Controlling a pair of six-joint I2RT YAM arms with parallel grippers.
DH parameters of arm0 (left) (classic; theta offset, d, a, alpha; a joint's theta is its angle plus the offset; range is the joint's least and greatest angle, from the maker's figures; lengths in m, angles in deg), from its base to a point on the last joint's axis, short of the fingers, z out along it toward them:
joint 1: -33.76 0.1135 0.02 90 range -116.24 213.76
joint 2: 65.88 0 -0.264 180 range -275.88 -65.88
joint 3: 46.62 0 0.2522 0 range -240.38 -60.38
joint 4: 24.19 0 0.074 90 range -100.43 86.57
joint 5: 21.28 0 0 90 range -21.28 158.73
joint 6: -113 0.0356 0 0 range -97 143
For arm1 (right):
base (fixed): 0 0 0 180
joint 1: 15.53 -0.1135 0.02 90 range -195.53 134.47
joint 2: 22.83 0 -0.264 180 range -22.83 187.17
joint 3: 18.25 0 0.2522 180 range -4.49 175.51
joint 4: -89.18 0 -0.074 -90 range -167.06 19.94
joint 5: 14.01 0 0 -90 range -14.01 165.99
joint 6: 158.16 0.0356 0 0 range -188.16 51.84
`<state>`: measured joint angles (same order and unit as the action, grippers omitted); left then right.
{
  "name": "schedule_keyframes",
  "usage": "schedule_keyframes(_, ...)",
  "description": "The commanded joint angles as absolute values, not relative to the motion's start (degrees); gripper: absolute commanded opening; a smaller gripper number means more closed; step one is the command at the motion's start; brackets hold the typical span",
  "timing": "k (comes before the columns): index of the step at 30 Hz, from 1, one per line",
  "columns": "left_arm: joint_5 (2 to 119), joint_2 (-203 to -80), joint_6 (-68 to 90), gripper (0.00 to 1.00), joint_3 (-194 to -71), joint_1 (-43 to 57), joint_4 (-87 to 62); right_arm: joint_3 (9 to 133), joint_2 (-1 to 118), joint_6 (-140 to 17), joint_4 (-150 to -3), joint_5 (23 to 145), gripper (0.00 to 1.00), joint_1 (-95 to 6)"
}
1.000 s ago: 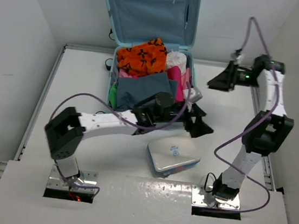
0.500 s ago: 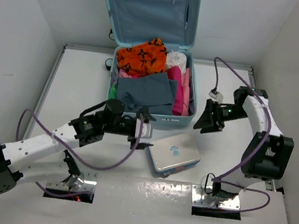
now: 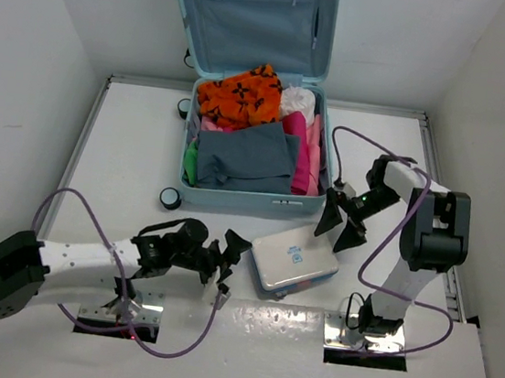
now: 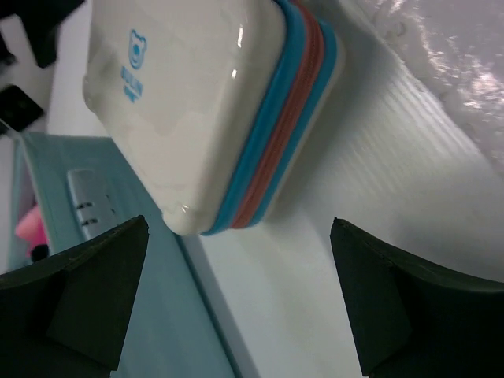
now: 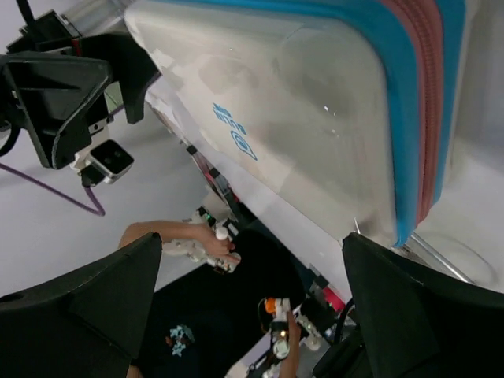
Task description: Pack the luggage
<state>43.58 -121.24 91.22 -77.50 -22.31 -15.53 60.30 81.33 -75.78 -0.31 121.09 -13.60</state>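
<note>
Left gripper: jaws spread wide, nothing between them; it lies low over the table at the far left corner of the white-and-blue first-aid box, close to it but apart; in the left wrist view both dark fingers frame the box's end with a clear gap on either side.

Right gripper: jaws also wide apart and holding nothing; it sits just beside the box's far right corner, between the box and the luggage's front right corner; in the right wrist view its fingers stand either side of the box's white top and blue-and-red banded edge; contact there cannot be made out.

Luggage: pale aqua hard shell, lying open at the far middle of the table; lid raised against the back wall, light blue lining facing the camera; the base is heaped with clothes: orange patterned cloth at the back left, white cloth at the back right, grey-blue folded cloth in front, pink cloth along the right side, a strip of green cloth at the left edge; a small black wheel shows at the near left corner; the first-aid box rests on the table just in front of the luggage, outside it.
</note>
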Motion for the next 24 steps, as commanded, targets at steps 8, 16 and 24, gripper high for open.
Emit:
schedule_keyframes(8, 44.12, -136.54, 101.22, 1.00, -73.65, -26.44, -52.16, 54.84, 88.08, -72.04, -8.58, 119.32, 1.00, -18.43)
schedule_keyframes(16, 44.72, -143.05, 101.49, 1.00, -74.79, -28.82, -57.54, 62.72, 87.39, -74.57, -9.05, 112.73, 1.00, -17.04)
schedule_keyframes(24, 44.73, -143.66, 100.96, 1.00, -75.41, -28.82, -56.48, 64.18, 77.55, -77.39, -8.05, 116.67, 1.00, -10.18)
